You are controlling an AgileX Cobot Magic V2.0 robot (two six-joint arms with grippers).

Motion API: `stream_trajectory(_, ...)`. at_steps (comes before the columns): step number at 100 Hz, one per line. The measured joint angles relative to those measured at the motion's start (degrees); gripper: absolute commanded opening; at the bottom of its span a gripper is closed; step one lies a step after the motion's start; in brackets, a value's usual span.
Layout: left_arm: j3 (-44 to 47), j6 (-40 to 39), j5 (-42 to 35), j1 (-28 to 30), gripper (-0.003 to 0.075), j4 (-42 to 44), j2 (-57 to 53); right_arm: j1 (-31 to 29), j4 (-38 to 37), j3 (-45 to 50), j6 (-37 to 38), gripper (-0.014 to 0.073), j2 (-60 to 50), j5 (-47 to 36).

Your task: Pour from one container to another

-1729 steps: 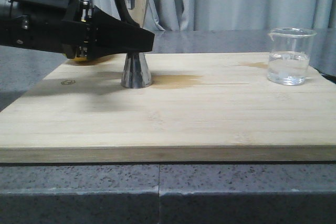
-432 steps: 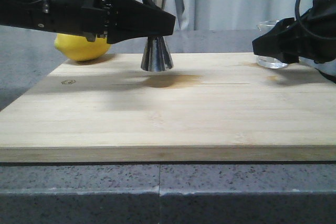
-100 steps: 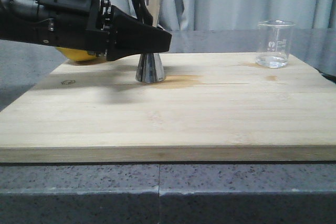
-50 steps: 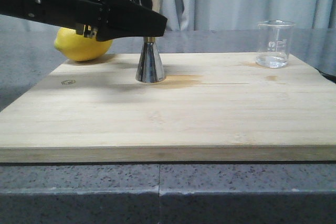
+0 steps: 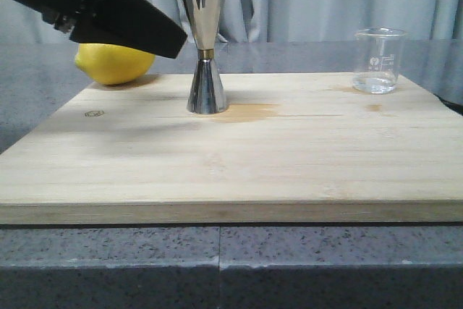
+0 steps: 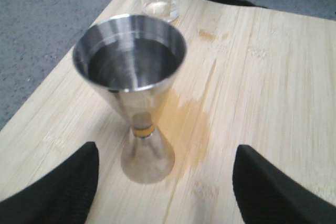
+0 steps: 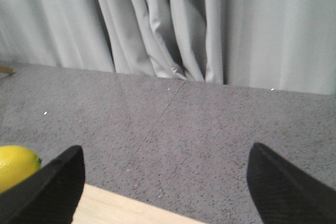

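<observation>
The steel jigger (image 5: pixel 205 48) with a gold band at its waist stands upright on the bamboo board (image 5: pixel 239 171). In the left wrist view the jigger (image 6: pixel 131 82) holds clear liquid in its upper cup. My left gripper (image 5: pixel 170 43) hangs above and to the left of it, apart from it. It is part open (image 6: pixel 165 153), with its fingers (image 6: pixel 58 192) clear of the jigger. The glass beaker (image 5: pixel 378 61) stands at the board's far right with a little liquid in it. My right gripper (image 7: pixel 165 182) is open over the grey counter, holding nothing.
A yellow lemon (image 5: pixel 116 63) lies behind the board's far left corner, under the left arm. A wet amber stain (image 5: pixel 249 112) spreads beside the jigger's foot. Grey curtains (image 7: pixel 168 24) close off the back. A grey stone counter (image 5: pixel 217 265) carries the board.
The left gripper has risen and drawn back to the left, away from the jigger's waist. The jigger stays standing where it was. The beaker has not moved.
</observation>
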Motion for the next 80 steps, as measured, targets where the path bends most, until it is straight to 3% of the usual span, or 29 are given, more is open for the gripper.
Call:
stream_trajectory(30, -4.49, -24.69, -1.17, 0.0, 0.0498, 24.33, -8.76, 0.0, -32.62, -2.96, 31.61, 0.0584, 0.0, -5.17)
stream_trajectory(45, -6.02, -36.13, -0.56, 0.0, 0.0495, 35.57, -13.82, 0.0, -35.98, -3.3, 36.53, 0.0584, -0.28, -8.1)
stream_trajectory(80, -6.32, -67.05, 1.47, 1.44, 0.0495, 56.78, -24.71, 0.0, -36.26, -2.83, 38.35, 0.0584, -8.42, -9.15)
